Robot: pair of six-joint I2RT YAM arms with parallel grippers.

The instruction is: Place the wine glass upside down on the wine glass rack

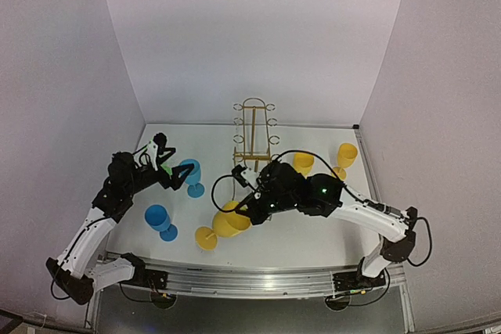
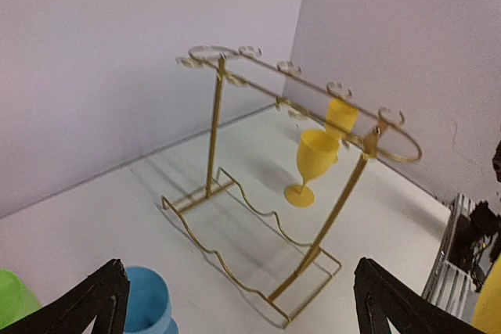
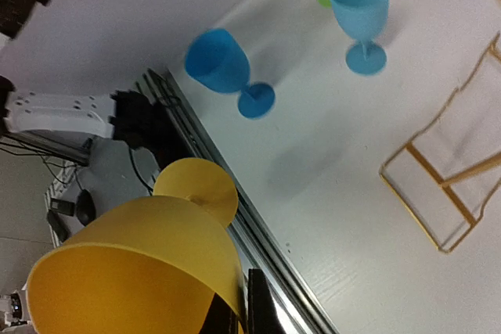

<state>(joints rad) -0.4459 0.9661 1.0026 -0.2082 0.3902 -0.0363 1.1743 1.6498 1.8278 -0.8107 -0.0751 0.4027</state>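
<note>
The right tool is pressed together on the bowl wall of a yellow wine glass. The glass is tipped onto its side low in the centre of the overhead view, with its foot toward the lower left, close to the gold wire rack standing upright at the upper centre of the white surface. The left tool is spread wide at mid-left, just beside an upright pale blue glass.
</note>
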